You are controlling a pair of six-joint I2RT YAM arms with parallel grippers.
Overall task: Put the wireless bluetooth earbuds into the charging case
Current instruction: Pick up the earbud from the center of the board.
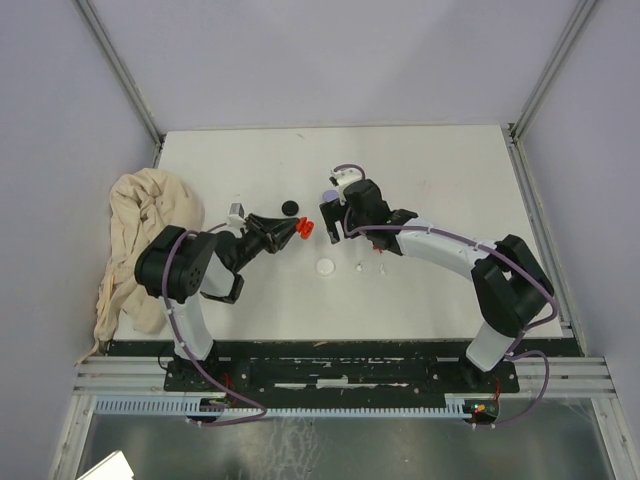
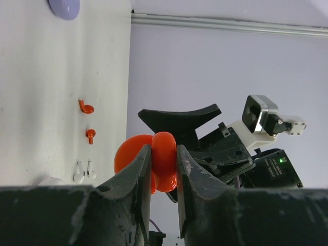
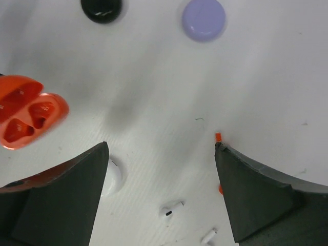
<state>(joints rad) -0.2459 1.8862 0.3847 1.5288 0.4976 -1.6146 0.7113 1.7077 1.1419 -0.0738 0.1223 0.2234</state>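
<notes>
Earbuds: we count four, all loose on the white table. Two red earbuds lie close together, and two white earbuds lie side by side near the white disc. We count four cases too. The red case is flipped open with both sockets showing, and the left gripper is clenched on it. The black disc and lilac disc sit shut farther back. Right gripper hangs over the buds, jaws spread wide, gripping nothing.
</notes>
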